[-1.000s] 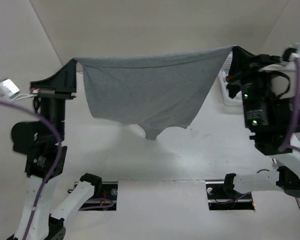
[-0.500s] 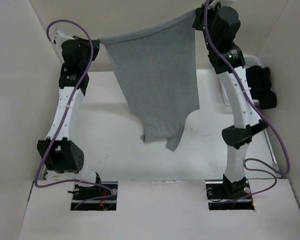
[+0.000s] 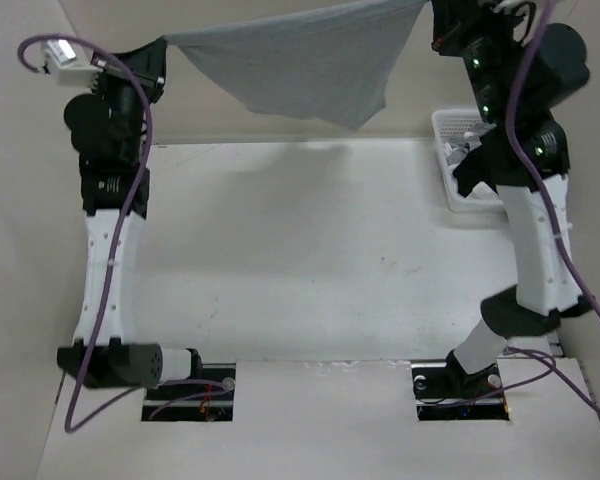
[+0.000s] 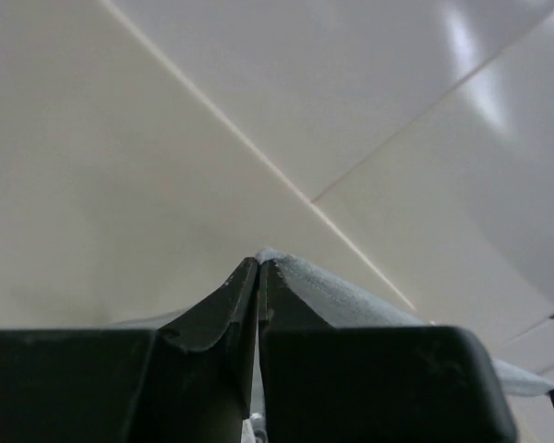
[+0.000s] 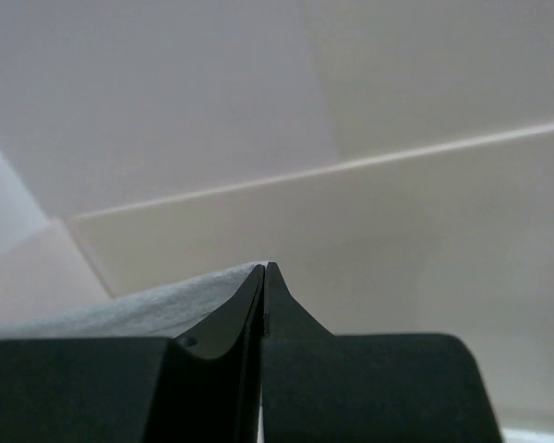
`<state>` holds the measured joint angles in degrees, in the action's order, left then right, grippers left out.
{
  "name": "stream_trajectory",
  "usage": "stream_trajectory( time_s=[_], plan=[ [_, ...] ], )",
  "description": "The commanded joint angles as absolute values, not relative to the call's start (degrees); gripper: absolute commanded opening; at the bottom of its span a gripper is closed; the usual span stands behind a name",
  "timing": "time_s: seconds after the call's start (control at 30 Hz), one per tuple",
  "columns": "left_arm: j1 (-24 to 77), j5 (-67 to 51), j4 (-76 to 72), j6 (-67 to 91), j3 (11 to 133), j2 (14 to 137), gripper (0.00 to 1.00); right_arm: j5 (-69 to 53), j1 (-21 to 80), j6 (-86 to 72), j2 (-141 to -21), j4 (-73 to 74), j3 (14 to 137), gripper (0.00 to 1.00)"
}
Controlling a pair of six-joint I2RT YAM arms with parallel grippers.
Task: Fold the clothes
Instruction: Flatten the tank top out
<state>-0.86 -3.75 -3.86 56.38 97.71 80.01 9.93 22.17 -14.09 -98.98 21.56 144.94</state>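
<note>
Garment: light-grey soft knit sleeveless tank top [image 3: 300, 60], stretched in the air at 12 o'clock in the overhead view, sagging in the middle, well above the white table [image 3: 300, 260].
Left gripper [image 4: 258, 264]: jaws pinched tight on the top's 9 o'clock corner.
Right gripper [image 5: 264, 268]: jaws pinched tight on its 3 o'clock corner.
Basket: white plastic basket [image 3: 443, 140], at 2 o'clock on the table.
</note>
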Motion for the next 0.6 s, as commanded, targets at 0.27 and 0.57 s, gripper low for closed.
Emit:
stream_trajectory(
  time_s=[0.27,0.57],
  plan=[
    [3.11,-0.09,-20.13,52.21,44.53,48.20,0.00,17.40,29.74,-20.46,-56.72,0.18,62.38,0.00],
    [5.49,-4.48,11.99,51.93,15.39,12.44,0.00,17.14,47.13,-44.89,-29.72,11.83,22.43,0.00]
  ],
)
